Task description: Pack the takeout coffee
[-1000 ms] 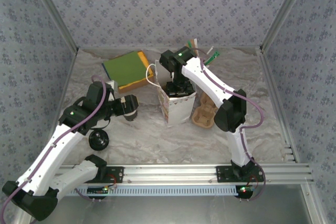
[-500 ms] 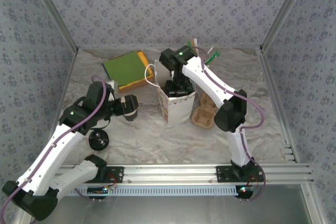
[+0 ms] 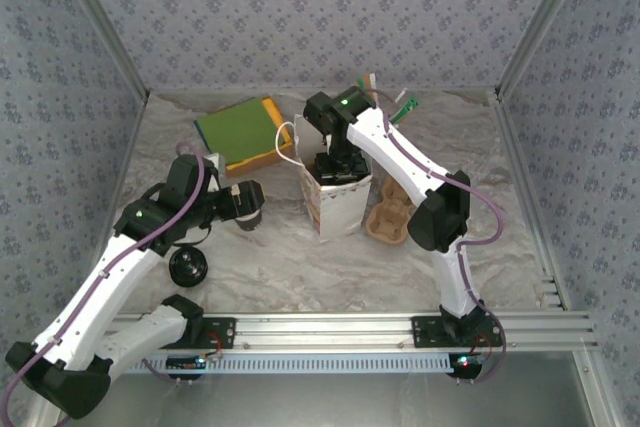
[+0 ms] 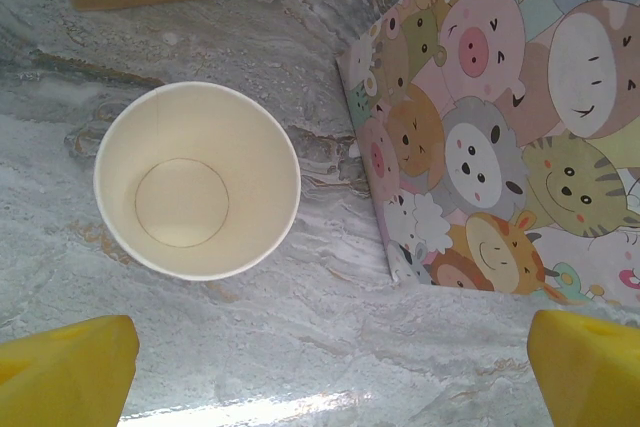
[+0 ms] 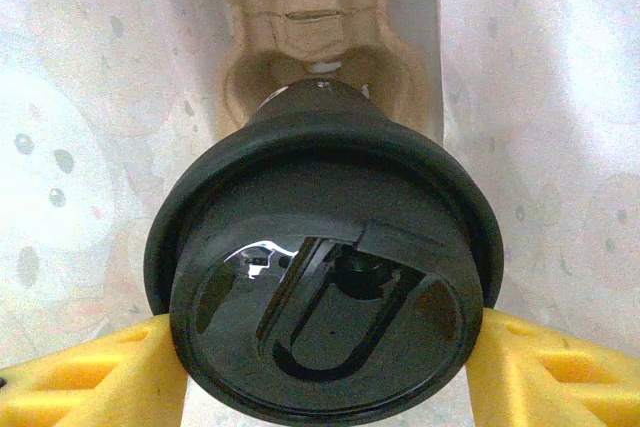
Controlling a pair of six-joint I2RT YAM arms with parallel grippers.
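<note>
The takeout coffee [image 5: 325,307], a dark cup with a round black lid, hangs inside the white-walled paper bag [image 5: 80,97]. My right gripper [image 5: 322,372] is shut on it, with a yellow finger [image 5: 90,377] pressed against each side just under the lid. Below the cup, a brown pulp cup holder [image 5: 310,37] lies at the bag's bottom. From above, the right gripper [image 3: 338,165] reaches down into the bag's [image 3: 335,209] open top. My left gripper [image 4: 330,387] stands open over bare table, between the lidless cup [image 4: 197,179] and the bag's cartoon-animal side [image 4: 500,127].
A brown cup carrier [image 3: 390,219] sits on the table right of the bag. A loose black lid [image 3: 188,267] lies near the left arm. A green and yellow box [image 3: 240,132] is at the back left. Metal frame posts border the table.
The left arm has shifted very slightly. The right gripper stays in the bag with the cup.
</note>
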